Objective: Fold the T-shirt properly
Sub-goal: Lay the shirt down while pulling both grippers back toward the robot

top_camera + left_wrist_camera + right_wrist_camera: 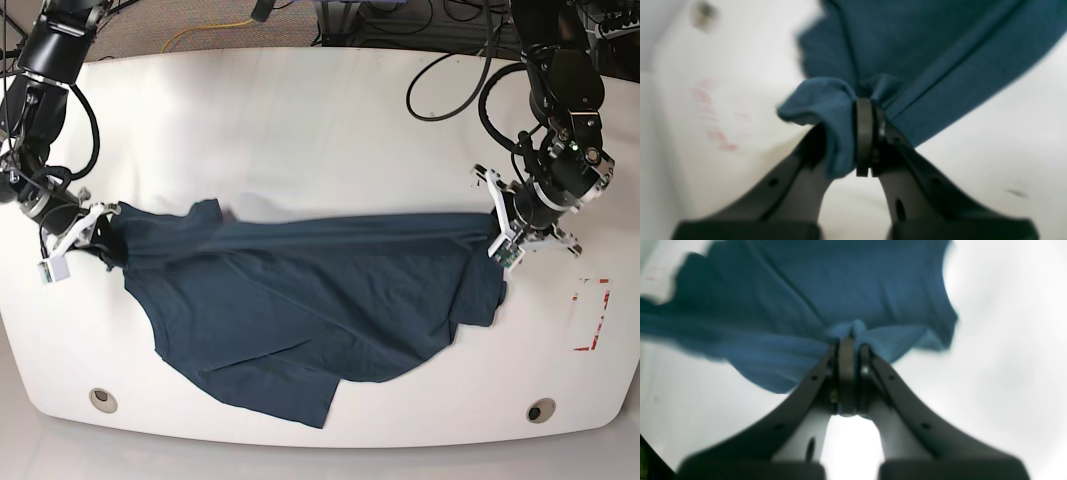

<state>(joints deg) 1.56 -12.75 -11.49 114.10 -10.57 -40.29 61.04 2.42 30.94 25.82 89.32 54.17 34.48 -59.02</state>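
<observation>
A dark navy-teal T-shirt is stretched across the middle of a white surface, held at each end. The left pincer is clenched on a bunched fold of the cloth at the base view's right, and the right pincer is clenched on a gathered corner at that view's left. The top edge is drawn into a nearly straight, taut line between them, while the lower body lies rumpled and slanted toward the near rim. The step in hand appears to be spreading the shirt; even tension and level, matched travel would be advised so wrinkles are pulled out. Open room is seen behind the shirt; red markings lie beside the left arm.
</observation>
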